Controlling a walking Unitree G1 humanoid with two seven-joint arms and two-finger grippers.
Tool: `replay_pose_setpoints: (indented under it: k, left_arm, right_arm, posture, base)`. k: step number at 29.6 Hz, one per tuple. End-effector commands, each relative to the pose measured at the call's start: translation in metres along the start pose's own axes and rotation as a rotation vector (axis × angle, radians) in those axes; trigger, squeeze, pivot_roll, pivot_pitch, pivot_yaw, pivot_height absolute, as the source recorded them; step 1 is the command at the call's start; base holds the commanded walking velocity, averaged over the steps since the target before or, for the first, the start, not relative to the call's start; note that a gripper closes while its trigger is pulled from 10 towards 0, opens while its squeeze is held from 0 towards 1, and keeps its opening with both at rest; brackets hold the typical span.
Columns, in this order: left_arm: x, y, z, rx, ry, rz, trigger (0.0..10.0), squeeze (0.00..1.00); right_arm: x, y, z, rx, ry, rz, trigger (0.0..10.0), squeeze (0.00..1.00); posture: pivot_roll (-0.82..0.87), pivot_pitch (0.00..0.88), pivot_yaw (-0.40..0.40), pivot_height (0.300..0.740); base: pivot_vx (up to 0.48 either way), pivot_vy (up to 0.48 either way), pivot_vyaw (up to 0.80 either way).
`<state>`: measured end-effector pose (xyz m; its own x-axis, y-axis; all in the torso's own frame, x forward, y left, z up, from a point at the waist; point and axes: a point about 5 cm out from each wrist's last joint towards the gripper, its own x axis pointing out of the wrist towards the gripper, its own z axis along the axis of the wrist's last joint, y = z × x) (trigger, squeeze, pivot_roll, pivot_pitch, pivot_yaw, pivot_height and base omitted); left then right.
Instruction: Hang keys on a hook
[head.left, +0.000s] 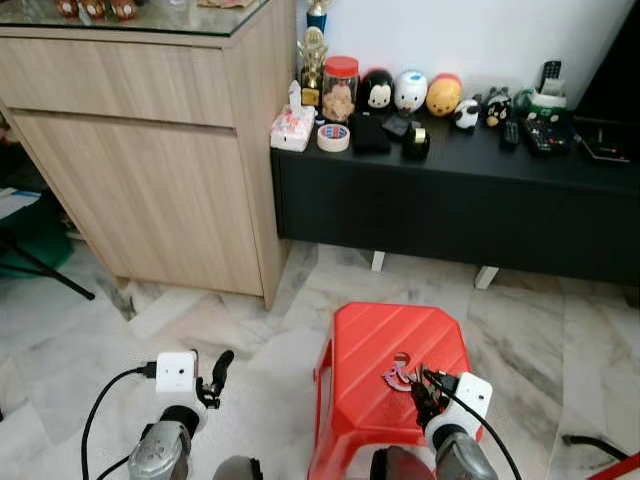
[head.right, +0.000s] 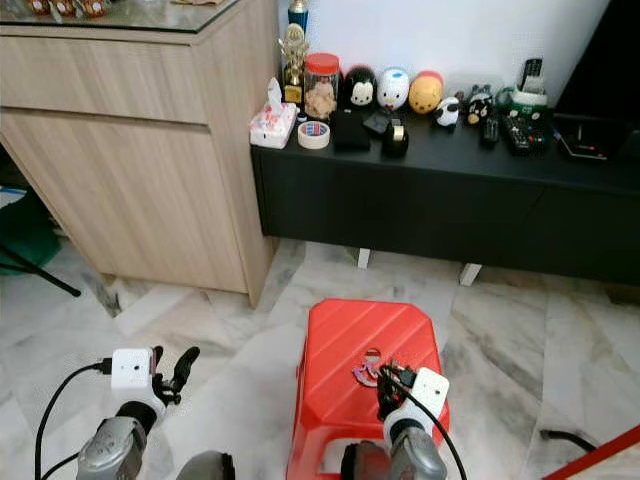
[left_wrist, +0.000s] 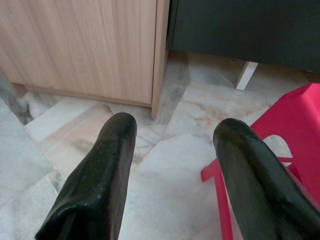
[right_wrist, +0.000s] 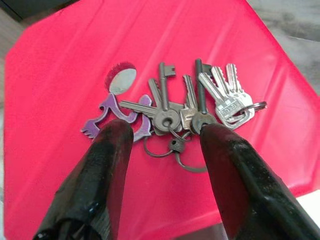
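Right wrist view looks down on a bunch of keys (right_wrist: 192, 107) lying flat on the top of a red plastic stool (right_wrist: 60, 65), fanned out with their blades pointing away from the camera. A purple figure-shaped fob (right_wrist: 117, 107) lies at one end of the bunch and a silver cluster on a split ring at the other, nearer the stool's edge. The right gripper (right_wrist: 165, 145) hovers just over the near side of the bunch, its two black fingers (right_wrist: 107, 170) spread apart and straddling the wire rings, holding nothing. Bare red surface lies beyond the keys on the far side; on the silver-key side the stool top drops away to marble floor.

From the head views, the stool stands on pale veined marble floor (head.left: 250, 330) with open floor on every side. Its far edge is well apart from a low black cabinet (head.left: 450, 215) raised on short white feet, whose top is crowded with jars, tape rolls, small figures and remotes. A tall wooden cabinet (head.left: 150, 170) stands to the left, its corner just beside the black cabinet's end.

The left gripper (head.left: 215, 375) hangs over bare floor left of the stool, clear of it, its fingers (left_wrist: 100, 170) wide apart and empty, pointing toward the wooden cabinet's bottom corner
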<state>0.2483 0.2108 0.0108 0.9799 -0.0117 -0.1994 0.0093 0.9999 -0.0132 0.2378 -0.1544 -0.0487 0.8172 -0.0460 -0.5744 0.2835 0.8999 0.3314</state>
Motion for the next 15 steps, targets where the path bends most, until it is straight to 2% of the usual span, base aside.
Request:
replay_pose_setpoints:
  k: [1,4,6,13,15]
  left_arm:
    - [-0.002,-0.001,-0.001,0.011,0.010,-0.013,10.0,0.00]
    - [-0.005,0.001,-0.003,0.014,0.015,-0.010,10.0,0.00]
    - [-0.009,0.004,-0.007,0.018,0.026,-0.005,10.0,0.00]
    - [-0.013,0.006,-0.008,0.025,0.031,0.000,10.0,0.00]
    - [-0.014,0.007,-0.008,0.026,0.031,0.002,10.0,0.00]
  right_arm:
    - [-0.002,-0.002,0.000,-0.004,-0.015,0.000,10.0,0.00]
    - [-0.002,-0.006,0.000,0.037,-0.023,-0.005,10.0,0.00]
    - [-0.002,-0.011,0.000,0.140,-0.027,-0.010,10.0,0.00]
    - [-0.002,-0.011,-0.004,0.232,0.018,-0.006,10.0,0.00]
    - [-0.003,-0.012,-0.008,0.230,0.054,-0.010,10.0,0.00]
  posture:
    - [0.08,0.106,-0.053,0.635]
    - [0.08,0.113,-0.054,0.635]
    - [0.08,0.118,-0.054,0.635]
    - [0.08,0.121,-0.051,0.635]
    - [0.09,0.121,-0.050,0.635]
  base:
    - [0.000,0.000,0.00]
    - [0.000,0.000,0.00]
    - [0.000,0.000,0.00]
    - [0.000,0.000,0.00]
    - [0.000,0.000,0.00]
